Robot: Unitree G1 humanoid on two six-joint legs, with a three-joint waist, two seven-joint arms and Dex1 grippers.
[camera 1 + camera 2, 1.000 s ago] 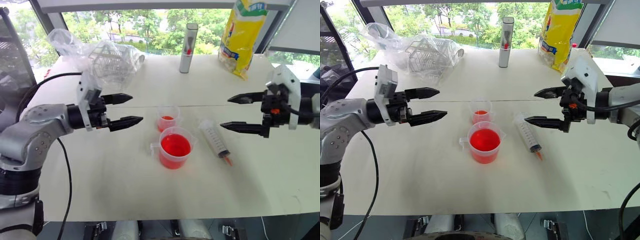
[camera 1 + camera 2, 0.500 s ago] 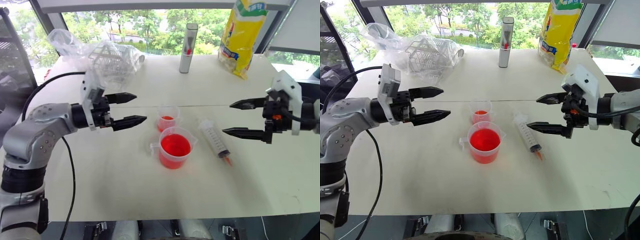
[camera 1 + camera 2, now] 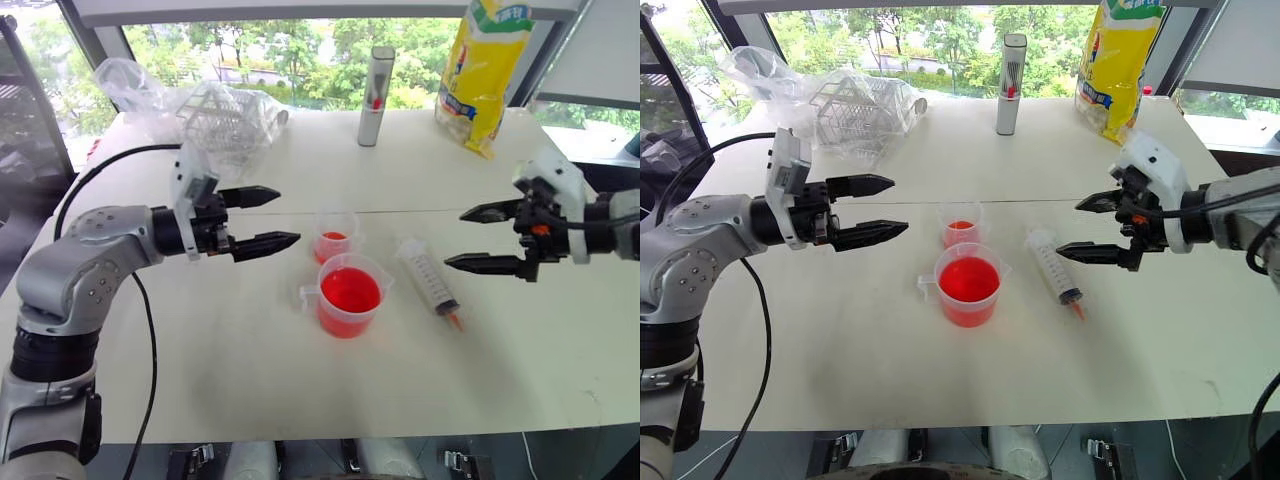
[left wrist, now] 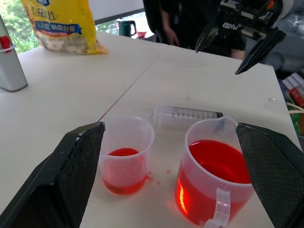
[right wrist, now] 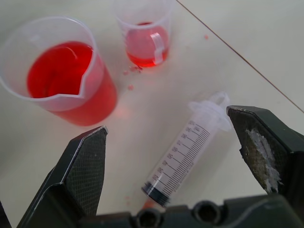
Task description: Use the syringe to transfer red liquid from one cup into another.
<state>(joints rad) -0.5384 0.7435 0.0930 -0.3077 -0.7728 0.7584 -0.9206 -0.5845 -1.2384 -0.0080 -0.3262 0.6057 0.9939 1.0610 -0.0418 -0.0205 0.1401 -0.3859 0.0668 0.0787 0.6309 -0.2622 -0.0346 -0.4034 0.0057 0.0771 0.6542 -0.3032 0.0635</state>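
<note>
Black-fingered, the left gripper point(image 3: 259, 220) hangs above the table point(image 3: 250, 380) with its fingers spread and nothing between them, pointing toward the cups. Next comes the smaller clear cup point(image 3: 335, 238), holding a shallow layer of red liquid point(image 3: 350, 292), and just in front of it the larger handled measuring cup point(image 3: 349, 296), filled well up. Beside them to the right the syringe point(image 3: 432, 278) lies flat on the table, plunger pushed in, orange tip toward the near edge, untouched. Furthest right, the right gripper point(image 3: 482, 238) hovers above and beside it, jaws wide and empty. The step in hand looks like the approach to pick up the syringe; next it must descend, straddle the barrel across its width and close.
</note>
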